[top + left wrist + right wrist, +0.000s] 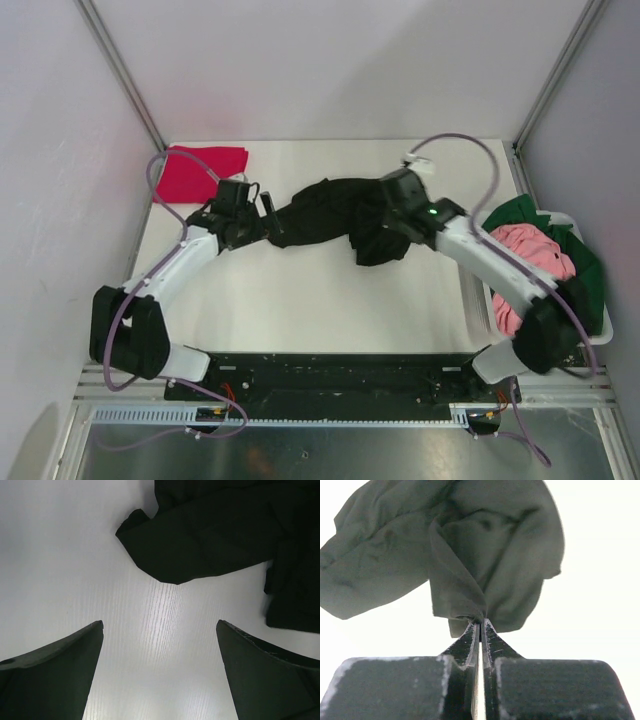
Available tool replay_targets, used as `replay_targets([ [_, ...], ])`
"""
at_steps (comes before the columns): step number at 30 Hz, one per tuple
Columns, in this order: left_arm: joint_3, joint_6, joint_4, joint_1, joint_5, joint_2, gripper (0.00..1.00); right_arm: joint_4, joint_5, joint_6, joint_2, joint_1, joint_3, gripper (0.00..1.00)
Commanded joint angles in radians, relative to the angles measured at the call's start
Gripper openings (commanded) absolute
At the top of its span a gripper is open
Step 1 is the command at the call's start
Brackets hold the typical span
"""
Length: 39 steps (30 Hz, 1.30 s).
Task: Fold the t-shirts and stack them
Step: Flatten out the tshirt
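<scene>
The right gripper (478,624) is pinching a small fold of the black t-shirt (335,215), its fingers pressed tight together and the cloth bunching off the tips. The shirt is lying crumpled across the middle of the table (300,300), nowhere near flat. The left gripper (160,625) is hovering with its fingers spread wide over bare tabletop, just short of the shirt's edge and holding nothing. The crimson t-shirt (205,172) is sitting folded in the far left corner. The pink t-shirt (530,255) and the dark green t-shirt (530,212) are waiting in the white basket (478,305) on the right. I'm worrying that, with so little cloth gripped, a pull could be roping the shirt up or slipping the fold free. The left fingers, closing where they are, would be grabbing air.
</scene>
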Motion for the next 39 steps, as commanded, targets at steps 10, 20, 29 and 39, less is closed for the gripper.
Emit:
replay_targets([
  [10,0.015,-0.05,0.065,0.007,0.044,0.111,0.96,-0.282,0.174,0.088,-0.542,-0.256,-0.231,0.0],
  [20,0.061,-0.069,0.081,0.007,0.025,0.217,0.83,-0.266,0.103,0.039,-0.578,-0.389,-0.229,0.0],
  [29,0.091,-0.086,0.113,0.006,0.025,0.283,0.77,-0.269,0.093,0.013,-0.58,-0.441,-0.227,0.0],
  [39,0.151,-0.106,0.122,0.01,0.002,0.36,0.69,-0.281,0.063,-0.006,-0.579,-0.476,-0.229,0.0],
])
